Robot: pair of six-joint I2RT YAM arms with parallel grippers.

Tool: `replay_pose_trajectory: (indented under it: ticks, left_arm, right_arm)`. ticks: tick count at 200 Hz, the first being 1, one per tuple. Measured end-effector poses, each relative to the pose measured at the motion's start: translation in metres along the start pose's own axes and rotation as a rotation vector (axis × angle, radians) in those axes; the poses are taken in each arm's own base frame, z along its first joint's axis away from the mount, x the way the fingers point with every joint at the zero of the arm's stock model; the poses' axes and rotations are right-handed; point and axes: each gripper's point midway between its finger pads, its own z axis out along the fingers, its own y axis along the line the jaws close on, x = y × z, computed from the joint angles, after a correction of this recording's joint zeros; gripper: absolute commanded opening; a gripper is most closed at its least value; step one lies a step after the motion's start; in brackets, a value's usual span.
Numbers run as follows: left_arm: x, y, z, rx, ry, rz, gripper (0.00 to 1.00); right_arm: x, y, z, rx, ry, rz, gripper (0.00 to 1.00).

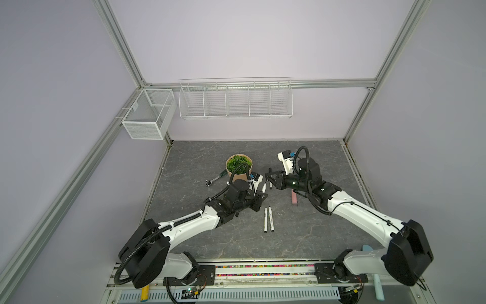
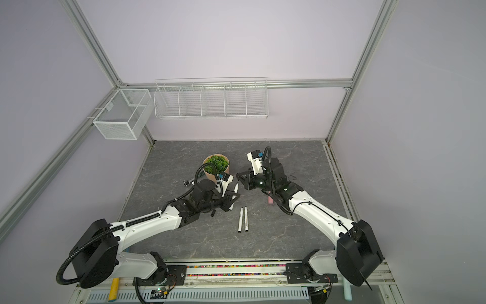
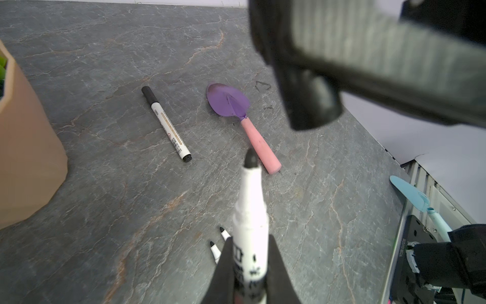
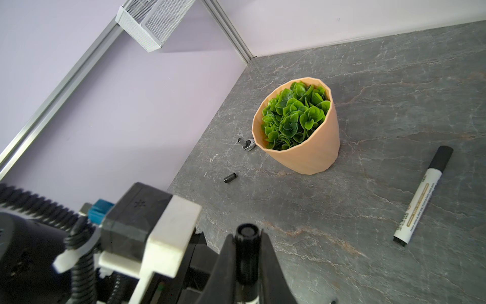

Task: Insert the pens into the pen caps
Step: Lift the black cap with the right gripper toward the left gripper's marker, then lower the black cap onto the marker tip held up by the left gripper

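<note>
A pen (image 3: 251, 200) and a cap (image 4: 246, 252) held apart
The pen is gripped by the closed left claw (image 3: 250, 238), tip protruding beyond; seemingly the cap is clamped in the right claw (image 4: 247, 235).

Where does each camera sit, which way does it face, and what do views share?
Top views: high above the front edge, looking down at the table; left arm and right arm show.
Left wrist: on the left arm, looking along the held pen toward the scoop; left end effector shows.
Right wrist: on the right arm, looking over the held pen cap toward the plant pot; right end effector shows.
Shared: both wrist views show the capped pen.
</note>
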Motion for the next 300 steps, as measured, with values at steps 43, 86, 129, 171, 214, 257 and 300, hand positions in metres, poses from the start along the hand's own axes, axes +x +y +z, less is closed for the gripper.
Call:
replay_pose_trajectory:
  ticks: [43,86,129,171,214,257,300]
  left_arm:
    - [-0.002,-0.002,-0.001,0.007,-0.008,0.016,0.0]
    - [-0.005,-0.003,-0.003,0.009,-0.017,0.019,0.0]
    - [-0.009,-0.004,-0.005,0.011,-0.033,0.022,0.0]
    - [-0.011,-0.005,-0.005,0.013,-0.039,0.023,0.0]
    - [-0.011,-0.005,-0.005,0.013,-0.04,0.023,0.0]
    - [-0.011,-0.005,-0.005,0.013,-0.04,0.023,0.0]
    - [-0.012,-0.005,-0.005,0.013,-0.042,0.023,0.0]
  right_arm:
    - [0.008,-0.011,0.012,0.019,0.031,0.021,0.12]
    - [0.004,-0.01,0.014,0.012,0.02,0.024,0.11]
    - [0.003,-0.009,0.014,0.007,0.015,0.026,0.11]
    - [0.001,-0.006,0.014,-0.005,0.007,0.031,0.11]
    - [-0.002,-0.003,0.011,-0.011,-0.004,0.03,0.11]
    - [-0.007,0.002,0.006,-0.021,-0.019,0.023,0.11]
    - [-0.004,0.003,0.006,-0.029,-0.011,0.028,0.11]
